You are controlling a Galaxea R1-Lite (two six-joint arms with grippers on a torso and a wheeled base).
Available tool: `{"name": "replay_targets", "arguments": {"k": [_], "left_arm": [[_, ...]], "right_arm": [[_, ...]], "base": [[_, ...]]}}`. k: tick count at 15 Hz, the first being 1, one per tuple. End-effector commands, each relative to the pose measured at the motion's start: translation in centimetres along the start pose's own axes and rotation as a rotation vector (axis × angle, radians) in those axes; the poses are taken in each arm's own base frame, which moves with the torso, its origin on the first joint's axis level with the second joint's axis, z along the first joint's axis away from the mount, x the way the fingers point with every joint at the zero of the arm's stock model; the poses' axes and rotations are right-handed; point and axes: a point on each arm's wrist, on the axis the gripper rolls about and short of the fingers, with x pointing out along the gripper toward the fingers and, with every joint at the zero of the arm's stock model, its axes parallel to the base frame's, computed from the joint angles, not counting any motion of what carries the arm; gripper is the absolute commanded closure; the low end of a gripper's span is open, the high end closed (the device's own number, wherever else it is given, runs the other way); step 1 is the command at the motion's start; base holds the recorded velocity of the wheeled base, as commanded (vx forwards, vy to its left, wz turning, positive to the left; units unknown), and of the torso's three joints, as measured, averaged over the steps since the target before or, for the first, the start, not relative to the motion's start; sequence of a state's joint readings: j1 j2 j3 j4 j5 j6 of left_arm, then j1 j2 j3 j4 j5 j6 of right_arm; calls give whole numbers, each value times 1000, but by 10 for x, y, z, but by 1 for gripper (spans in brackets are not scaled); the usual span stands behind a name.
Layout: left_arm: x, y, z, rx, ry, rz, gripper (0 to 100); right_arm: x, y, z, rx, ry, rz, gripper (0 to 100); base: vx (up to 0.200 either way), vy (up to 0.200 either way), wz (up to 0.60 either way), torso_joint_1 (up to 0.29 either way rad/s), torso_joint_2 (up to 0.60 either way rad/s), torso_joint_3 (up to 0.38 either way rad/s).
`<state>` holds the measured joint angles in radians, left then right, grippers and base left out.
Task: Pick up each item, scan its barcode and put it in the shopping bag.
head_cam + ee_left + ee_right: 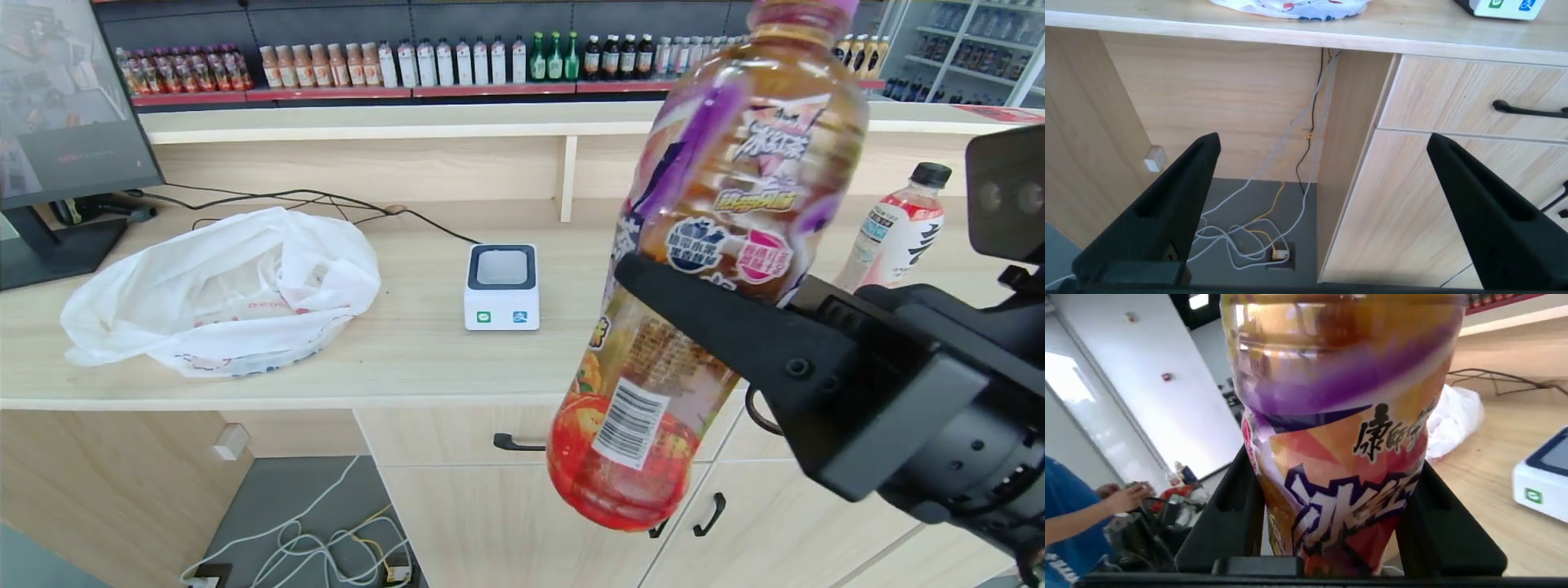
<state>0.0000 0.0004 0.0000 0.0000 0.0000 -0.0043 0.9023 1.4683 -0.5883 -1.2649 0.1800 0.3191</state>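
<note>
right gripper (pixel 669 298): jaws closed around the middle of the tea bottle (pixel 718 204), one on either side of it
tea bottle: held in the air close to the head camera, off the counter (pixel 408 351); tilted, cap end up and base lower; amber drink inside, purple and orange label; barcode (pixel 630 422) near the base, facing the head camera
scanner (pixel 501 286): small white box with a dark window on top; standing on the counter, to the left of the held bottle and apart from it
shopping bag (pixel 220 294): white plastic, slumped on the counter left of the scanner, mouth loosely open (what lies inside cannot be told)
second bottle (pixel 894 233): pink-and-white label, black cap; upright on the counter, behind the right arm
left gripper (pixel 1323 147): jaws spread wide, nothing between them; low, below the counter edge, facing the cabinet front and a drawer handle (pixel 1527 108)
monitor (pixel 65 98): on the counter's far left, behind the bag
</note>
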Motion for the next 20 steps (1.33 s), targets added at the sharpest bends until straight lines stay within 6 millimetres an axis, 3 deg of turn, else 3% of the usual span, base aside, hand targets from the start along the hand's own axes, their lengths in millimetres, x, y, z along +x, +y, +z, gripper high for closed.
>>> {"name": "replay_targets", "arguments": {"k": [1,5,9,14,20], "left_arm": [[0,0,0,0,0,0,0],[0,0,0,0,0,0,0],[0,0,0,0,0,0,0],[0,0,0,0,0,0,0],[0,0,0,-2,0,0,0]], "right_arm": [[6,1,7,-54,-14,-52,100],[14,-3,13,-230,-10,-318,100],[25,24,22,-369,-29,-423,100],[8,18,35,-450,-52,-514,100],[1,10,32,-458,-72,-544,100]], "base": [[0,0,0,0,0,0],[0,0,0,0,0,0],[0,0,0,0,0,0],[0,0,0,0,0,0],[0,0,0,0,0,0]]}}
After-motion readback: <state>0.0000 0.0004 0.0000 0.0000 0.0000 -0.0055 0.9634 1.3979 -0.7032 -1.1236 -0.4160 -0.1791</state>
